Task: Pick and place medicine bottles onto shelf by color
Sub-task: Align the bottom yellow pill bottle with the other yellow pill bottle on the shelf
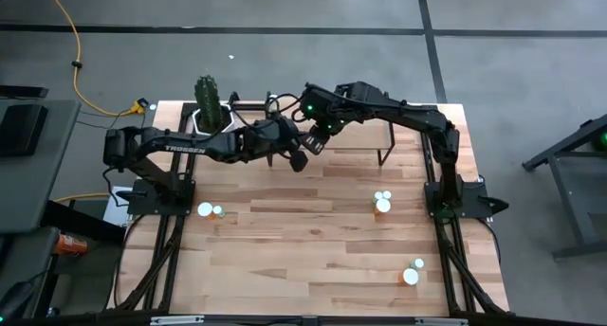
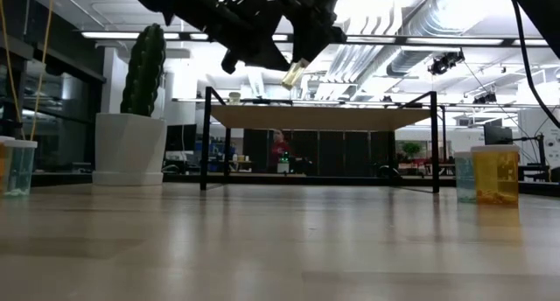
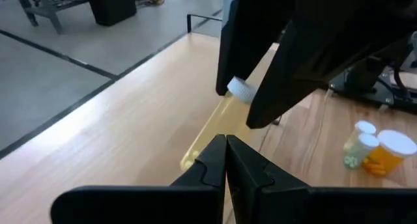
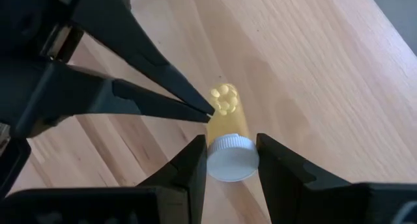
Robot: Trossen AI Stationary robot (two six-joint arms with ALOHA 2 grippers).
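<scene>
The large light-wood tabletop (image 1: pixel 313 250) carries everything, and both dark arms reach toward its far edge. There the small raised light-wood shelf on thin black legs (image 2: pixel 319 117) stands, just beside a tall green cactus in a white pot (image 2: pixel 140 108) at the far left corner.

The right gripper (image 4: pixel 231 160) hangs in the air above the shelf's left part, its two fingers clamped on the white cap of a slim yellowish medicine bottle (image 4: pixel 227 116). The bottle is tilted, bottom pointing down toward the shelf board and clear of it, yellow pills visible through its base.

The left gripper (image 3: pixel 226 155) is right beside it, its fingers pressed together with nothing between them; the tips point at the yellowish bottle's lower end and look to be touching it or nearly so — which one, cannot be told.

The other medicine bottles stand on the tabletop in three small clusters: a white-capped pair near the left edge (image 1: pixel 210 210), a group with an orange bottle toward the right edge (image 1: pixel 382 202), and a pale blue-green and orange pair near the front right corner (image 1: pixel 413 272).
</scene>
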